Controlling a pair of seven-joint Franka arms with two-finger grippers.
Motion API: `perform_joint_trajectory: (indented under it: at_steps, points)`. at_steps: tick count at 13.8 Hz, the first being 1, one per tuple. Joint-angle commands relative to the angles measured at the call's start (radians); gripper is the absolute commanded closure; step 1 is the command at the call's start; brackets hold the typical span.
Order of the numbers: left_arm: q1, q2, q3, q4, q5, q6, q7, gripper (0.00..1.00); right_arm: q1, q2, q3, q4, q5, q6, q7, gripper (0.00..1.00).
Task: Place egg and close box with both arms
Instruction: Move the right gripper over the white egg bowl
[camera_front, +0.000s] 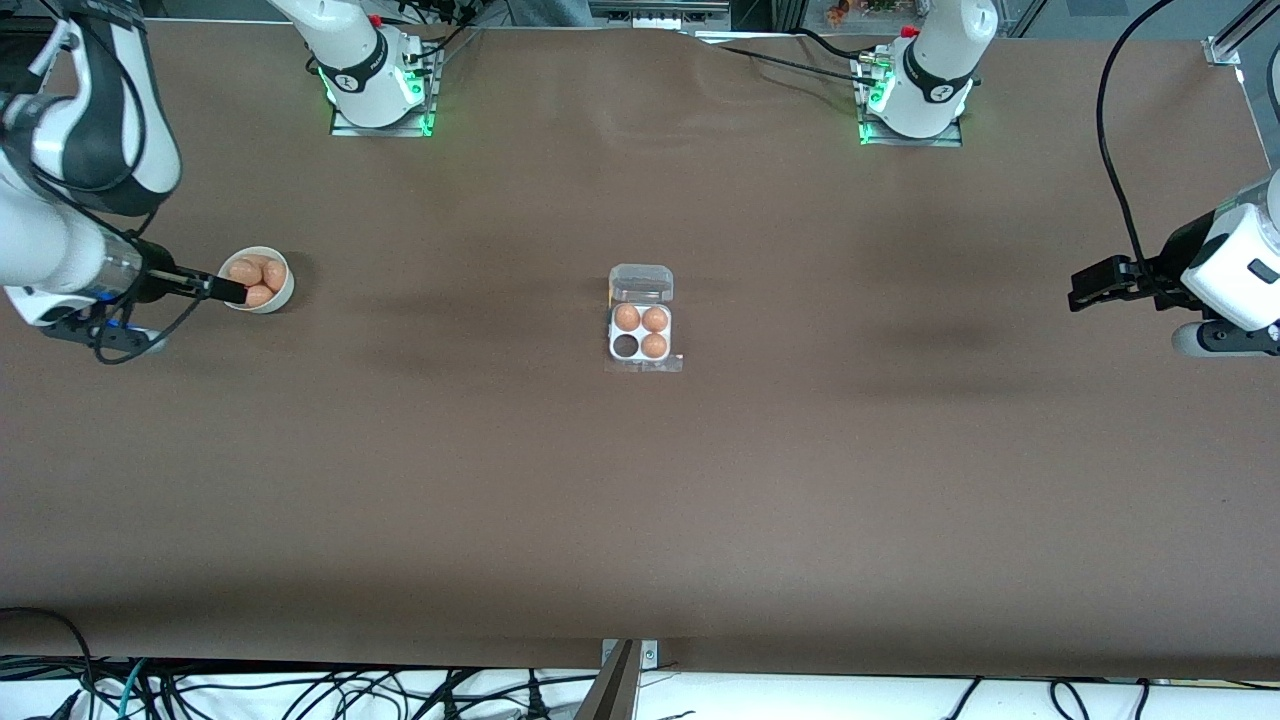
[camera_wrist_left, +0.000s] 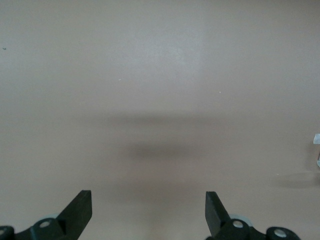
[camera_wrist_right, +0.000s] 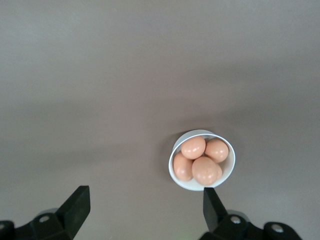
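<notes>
Eggs are seen from the front heaped in a bowl under the released right gripper; the box, one cell vacant, lies mid-table. Left gripper is shown released over bare table, waiting. Eggs are confirmed just beside the right fingertip.

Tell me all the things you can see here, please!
table: one, brown, under everything.
box: one, clear lid open, whitish tray, mid-table.
eggs in box: three, brown; one cell empty.
bowl: one, white, toward the right arm's end of the table.
eggs in bowl: about four, brown.
cables: many, black, along the table edge nearest the front camera.
right gripper: one, black, open, over the bowl's edge.
left gripper: one, black, open, waiting over bare table at the left arm's end.
</notes>
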Motion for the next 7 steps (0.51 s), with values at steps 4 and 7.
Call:
perform_joint_trajectory:
  at_steps: [4, 7]
  points:
    - [-0.005, 0.003, -0.002, 0.015, 0.024, -0.013, 0.015, 0.00, -0.003, -0.088, -0.071, -0.264, -0.111, 0.249, -0.093, 0.00]
    - [-0.004, 0.003, -0.001, 0.015, 0.024, -0.013, 0.019, 0.00, -0.002, -0.065, -0.143, -0.356, -0.110, 0.404, -0.188, 0.00]
